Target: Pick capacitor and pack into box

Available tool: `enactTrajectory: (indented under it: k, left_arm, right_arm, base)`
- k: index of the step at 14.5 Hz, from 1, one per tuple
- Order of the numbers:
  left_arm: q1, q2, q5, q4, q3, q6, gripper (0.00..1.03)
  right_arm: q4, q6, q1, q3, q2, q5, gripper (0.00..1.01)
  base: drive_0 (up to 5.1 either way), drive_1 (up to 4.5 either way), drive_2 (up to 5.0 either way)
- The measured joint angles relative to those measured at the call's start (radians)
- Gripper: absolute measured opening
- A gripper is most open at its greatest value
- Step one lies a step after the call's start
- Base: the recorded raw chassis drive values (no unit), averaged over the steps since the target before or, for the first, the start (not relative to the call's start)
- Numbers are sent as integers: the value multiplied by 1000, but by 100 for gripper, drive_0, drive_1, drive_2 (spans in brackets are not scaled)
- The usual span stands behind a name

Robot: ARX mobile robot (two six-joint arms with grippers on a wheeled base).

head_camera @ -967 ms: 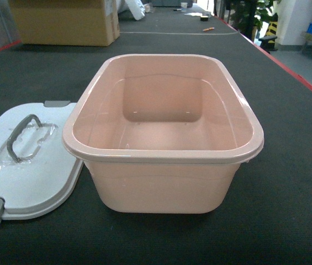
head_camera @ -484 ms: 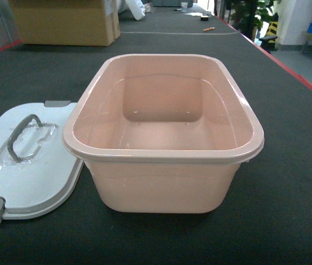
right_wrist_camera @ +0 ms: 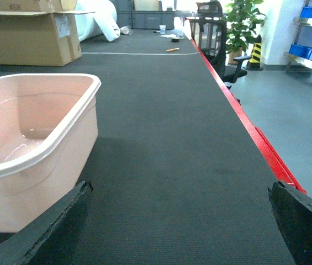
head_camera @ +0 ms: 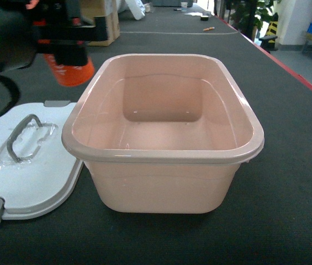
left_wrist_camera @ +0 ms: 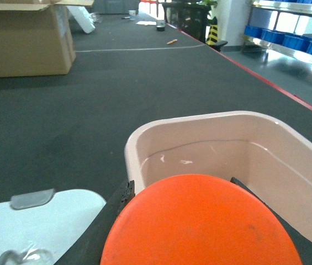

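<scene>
Change: left gripper (head_camera: 67, 41) has entered the head view, absent a moment ago.
Capacitor (head_camera: 70, 69): orange cylinder clamped between the left jaws, held just outside the box's far-left rim.
Box (head_camera: 161, 157): pink tub, empty (lid (head_camera: 28, 176) lies beside it).
Right gripper (right_wrist_camera: 178, 221): jaws spread, holding nothing.
Meaning: drop-in appears imminent.

Bright, even overhead lighting across all three views. Strongest glare at the far windows, washing out the background. Soft white reflections on the box (head_camera: 164, 152) rim and inner walls; specular patch on the lid (head_camera: 31, 165) around its handle. Faint, diffuse shadow on the bench (right_wrist_camera: 172, 165) beside the box. Left hand (head_camera: 67, 41) dark and slightly motion-blurred; capacitor (left_wrist_camera: 200, 221) out of focus at close range. Mild wide-angle stretching toward edges.
</scene>
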Motion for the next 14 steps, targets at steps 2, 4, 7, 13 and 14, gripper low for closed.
enactTrajectory:
  k: [2, 4, 7, 13, 14]
  left_arm:
    - [-105, 162, -27, -54, 182, -2, 43]
    - [-154, 237, -43, -50, 251, -8, 43]
    - [-163, 300, -63, -39, 309, -11, 87]
    - [-37, 205, -31, -11, 245, -5, 98]
    - [-27, 197, -29, -10, 240, -2, 98]
  right_arm:
    - [0, 0, 0, 0, 0, 0, 98]
    - [0, 0, 0, 0, 0, 0, 98]
    - [0, 0, 0, 0, 0, 0, 98]
    - [0, 0, 0, 0, 0, 0, 98]
    - [0, 0, 0, 0, 0, 0, 98]
  base:
    - [0, 0, 0]
    - [0, 0, 0]
    - [0, 0, 0]
    - [0, 0, 0]
    - [0, 0, 0]
